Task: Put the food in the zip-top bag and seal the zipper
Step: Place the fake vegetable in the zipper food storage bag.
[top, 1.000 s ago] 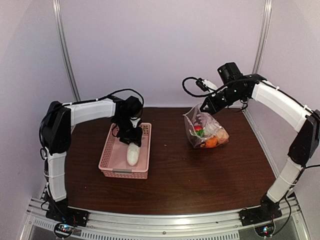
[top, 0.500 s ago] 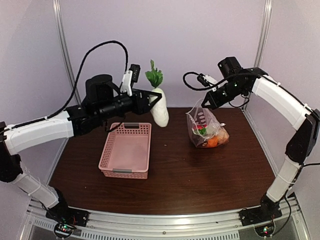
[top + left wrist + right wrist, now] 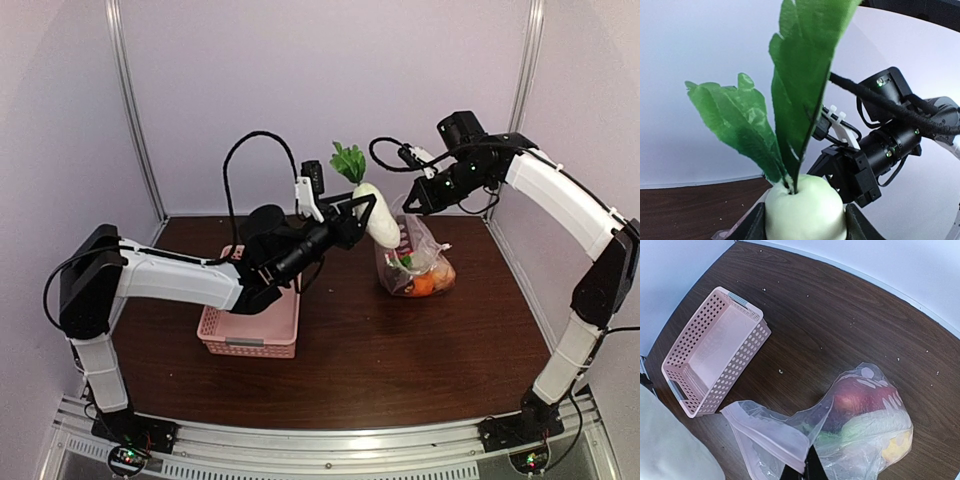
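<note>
Above the right half of the dark brown wooden table (image 3: 350,370), the left gripper (image 3: 368,212) carries the white toy radish with green leaves (image 3: 382,228). Its jaws are about half apart and clamped on the body, leaves up, root end tilted down toward the bag mouth. Contact with the film: cannot tell. The clear polka-dot zip-top plastic bag (image 3: 418,262) stands on the table just below, with red, orange and yellow toy pieces (image 3: 425,283) inside. The right gripper (image 3: 411,207) is fully closed, pinching 1 rim of the mouth and lifting it. The zip strip (image 3: 767,432) is unsealed. The pink lattice plastic basket (image 3: 715,352) sits well apart.

Step in hand, as I judge it: radish into bag. With only 1 rim raised the mouth looks narrow, so lead with the root tip and slide down along the lifted rim. Let go only once most of the body is inside, since the leaves may snag the film.
</note>
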